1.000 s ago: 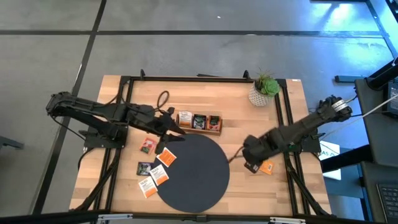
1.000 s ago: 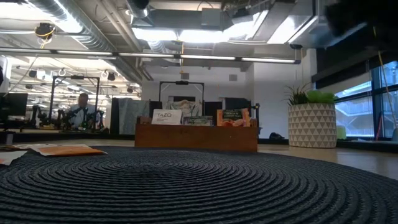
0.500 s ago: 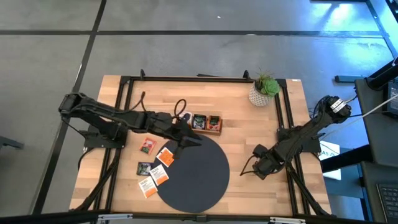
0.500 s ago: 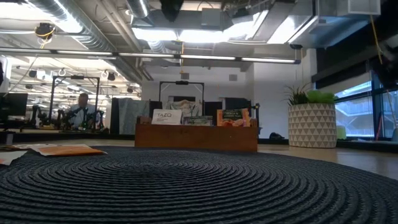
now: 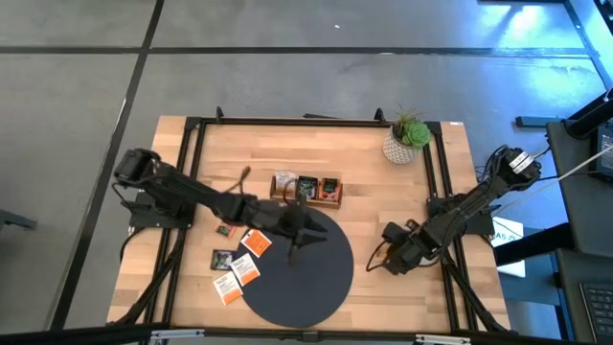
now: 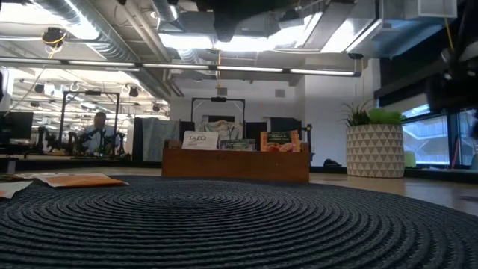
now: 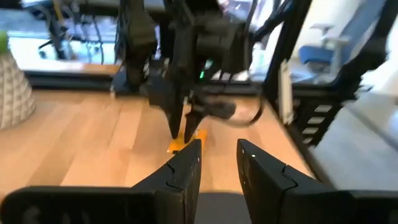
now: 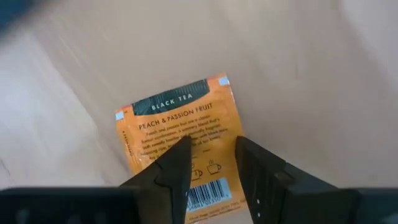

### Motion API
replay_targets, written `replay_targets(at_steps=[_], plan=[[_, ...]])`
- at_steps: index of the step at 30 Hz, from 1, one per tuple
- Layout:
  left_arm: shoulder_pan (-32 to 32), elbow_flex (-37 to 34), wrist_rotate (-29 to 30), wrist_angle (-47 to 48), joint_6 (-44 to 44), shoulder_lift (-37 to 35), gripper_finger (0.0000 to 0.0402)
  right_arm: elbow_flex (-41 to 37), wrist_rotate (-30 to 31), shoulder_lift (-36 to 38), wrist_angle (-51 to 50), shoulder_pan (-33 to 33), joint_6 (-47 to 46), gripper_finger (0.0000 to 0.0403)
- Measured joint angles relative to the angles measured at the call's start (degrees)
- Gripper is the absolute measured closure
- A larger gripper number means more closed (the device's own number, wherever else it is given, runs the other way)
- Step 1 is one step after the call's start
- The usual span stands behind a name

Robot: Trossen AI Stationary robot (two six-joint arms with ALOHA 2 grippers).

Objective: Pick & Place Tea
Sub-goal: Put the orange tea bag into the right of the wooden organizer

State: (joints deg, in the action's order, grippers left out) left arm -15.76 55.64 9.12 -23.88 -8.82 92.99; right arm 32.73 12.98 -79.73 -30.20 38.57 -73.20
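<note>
The right gripper (image 8: 211,147) hung low over bare tabletop just off the three o'clock edge of the dark round woven mat (image 5: 306,283), its fingers apart and clamped on nothing; directly beneath them an orange Peach & Passion Fruit black-tea sachet (image 8: 177,127) lay flat on the wood, label up, framed by the gap between the fingers; by my reading this was the approach to a pick, not yet a grasp.

The left gripper (image 7: 217,152) hovered above the mat's twelve o'clock rim, fingers parted with nothing between them, pointed across the table toward the right arm.

Outward from there, the wooden three-compartment tray (image 5: 316,202) stood just beyond the mat at twelve o'clock, with sachets standing upright in its compartments; so part of the sorting looked done. A cluster of loose sachets (image 5: 255,241), orange, black and white with orange, lay on the table from eight to ten o'clock of the mat, some touching its edge; these, plus the one under the right gripper, remained to be placed. I judged the task well begun but far from finished.
</note>
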Motion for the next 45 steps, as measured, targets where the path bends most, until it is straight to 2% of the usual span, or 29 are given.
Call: replay_targets(at_steps=[4, 7, 12, 15, 18, 21, 24, 29, 32, 40, 45], plan=[[-3.1, 0.2, 6.1, -3.2, -0.7, 5.9, 0.0302, -1.8, 8.1, -0.5, 8.7, -0.9, 5.8, 0.0274], [-4.6, 2.3, 8.8, -5.2, -2.4, 10.9, 0.0299, -4.0, 9.5, -1.3, 15.0, -2.6, 8.0, 0.0274], [-4.9, 9.7, 9.2, -5.4, -2.6, 18.5, 0.0303, -4.6, 12.8, -1.3, 21.0, -4.5, 9.3, 0.0274], [-4.3, 15.4, 9.2, -3.5, -2.6, 22.6, 0.0303, -2.3, 12.4, -0.1, 21.1, -4.8, 11.6, 0.0274], [-2.9, 21.6, 7.5, 0.8, -3.1, 26.5, 0.0301, -0.5, 8.6, 2.0, 21.1, -4.8, 12.3, 0.0274], [-1.0, 27.2, 4.2, 6.4, -4.7, 30.1, 0.0299, 0.0, 4.5, 5.0, 21.1, -4.8, 10.4, 0.0274], [0.5, 30.6, 1.8, 10.4, -5.5, 33.1, 0.0301, -0.1, 3.5, 8.4, 17.8, -4.3, 7.5, 0.0274], [1.6, 32.3, 1.5, 10.9, -6.6, 36.2, 0.0303, -0.2, 5.2, 14.3, 5.2, -3.0, 2.5, 0.0274], [1.9, 32.4, 1.4, 10.8, -8.5, 37.7, 0.0300, -0.2, 5.3, 15.7, 1.9, -3.0, 1.1, 0.0274], [2.2, 32.3, 1.5, 10.8, -14.4, 41.1, 0.0303, -0.2, 5.4, 15.0, 4.9, -3.0, 2.9, 0.0274], [2.2, 32.4, 2.3, 10.2, -15.0, 42.1, 0.0301, -0.2, 6.6, 13.2, 6.2, -3.0, 2.9, 0.0274]])
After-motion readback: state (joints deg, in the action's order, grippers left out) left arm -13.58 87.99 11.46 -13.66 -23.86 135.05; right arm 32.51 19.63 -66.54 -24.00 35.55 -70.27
